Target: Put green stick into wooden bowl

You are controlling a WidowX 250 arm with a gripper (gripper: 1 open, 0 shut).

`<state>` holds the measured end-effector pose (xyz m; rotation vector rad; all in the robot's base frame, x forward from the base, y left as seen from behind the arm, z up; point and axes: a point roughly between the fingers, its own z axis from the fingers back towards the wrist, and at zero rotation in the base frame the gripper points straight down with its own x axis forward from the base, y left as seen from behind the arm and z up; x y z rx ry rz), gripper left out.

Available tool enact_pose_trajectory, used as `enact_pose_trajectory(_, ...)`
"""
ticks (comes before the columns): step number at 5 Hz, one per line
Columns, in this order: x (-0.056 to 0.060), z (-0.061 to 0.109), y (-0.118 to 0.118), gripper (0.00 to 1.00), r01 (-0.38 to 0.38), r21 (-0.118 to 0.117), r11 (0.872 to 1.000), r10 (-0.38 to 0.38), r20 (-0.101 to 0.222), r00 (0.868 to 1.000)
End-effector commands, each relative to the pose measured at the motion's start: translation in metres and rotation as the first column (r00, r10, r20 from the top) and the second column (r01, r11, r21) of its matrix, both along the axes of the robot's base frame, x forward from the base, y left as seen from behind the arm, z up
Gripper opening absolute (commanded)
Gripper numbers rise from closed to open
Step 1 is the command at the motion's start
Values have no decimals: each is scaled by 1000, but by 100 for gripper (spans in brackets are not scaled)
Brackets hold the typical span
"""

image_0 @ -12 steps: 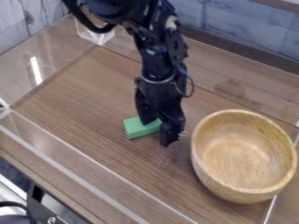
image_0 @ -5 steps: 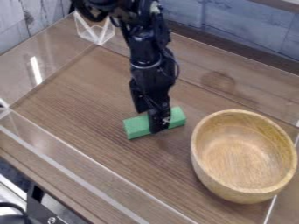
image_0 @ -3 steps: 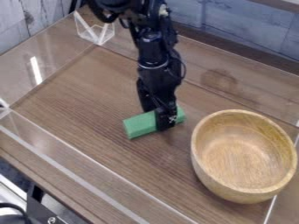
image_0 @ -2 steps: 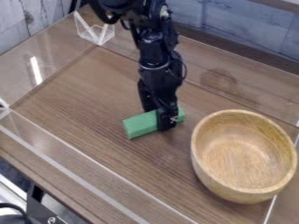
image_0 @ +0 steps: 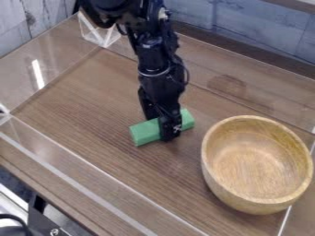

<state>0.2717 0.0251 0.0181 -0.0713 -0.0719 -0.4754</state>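
The green stick [image_0: 146,135] lies flat on the brown wooden table, just left of the wooden bowl [image_0: 209,155]. My gripper [image_0: 168,127] points straight down on the stick's right half, its black fingers low at table height on either side of the block. The jaws stand open and the stick rests on the table. A sliver of green shows to the right of the fingers. The round tan bowl stands upright at the front right with nothing in it.
Clear plastic walls [image_0: 74,157] fence the table along the front and left. A white frame-like object [image_0: 94,33] sits at the back left behind the arm. The bowl stands close to the right edge.
Since the earliest frame the gripper has come from the stick's right end to sit over it. Over the last second it has shifted a little to the left, and the stick has stayed put.
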Motion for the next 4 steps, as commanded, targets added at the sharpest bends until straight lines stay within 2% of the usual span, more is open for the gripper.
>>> enact_pose_trajectory(1, 10, 15, -4, 0, -29, 5, 1000, 29, 48, 998)
enact_pose_trajectory(2, 13, 16, -11, 0, -73, 1, 997, 73, 46, 996)
enact_pose_trajectory(4, 5, 30, -21, 0, -184, -4, 983, 184, 43, 982)
